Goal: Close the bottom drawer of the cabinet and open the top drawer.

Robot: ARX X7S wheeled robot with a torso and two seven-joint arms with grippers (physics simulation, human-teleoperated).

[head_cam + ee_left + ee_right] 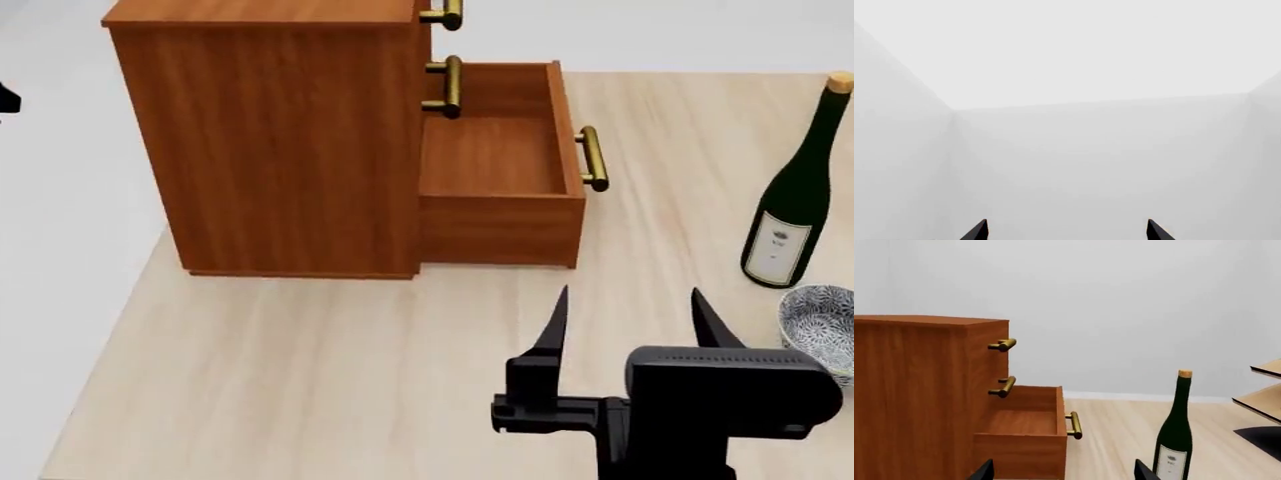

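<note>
The reddish-brown cabinet (267, 140) stands on the pale wooden table (294, 370). Its bottom drawer (497, 215) is pulled out and empty, with its brass handle (594, 158) on the front. The top drawer is shut; only its handle (447, 14) shows. My right gripper (627, 300) is open and empty, on the near side of the open drawer and apart from it. The right wrist view shows the cabinet (914, 390), the open bottom drawer (1024, 450) and the top handle (1003, 345) beyond that gripper (1064, 472). My left gripper (1067, 230) is open and faces only white walls.
A dark green wine bottle (794, 190) stands at the right, also in the right wrist view (1174, 435). A patterned bowl (821, 320) sits near it. A pale plywood rack (1264, 390) shows at the far right. The middle drawer's handle (451, 85) sits above the open drawer.
</note>
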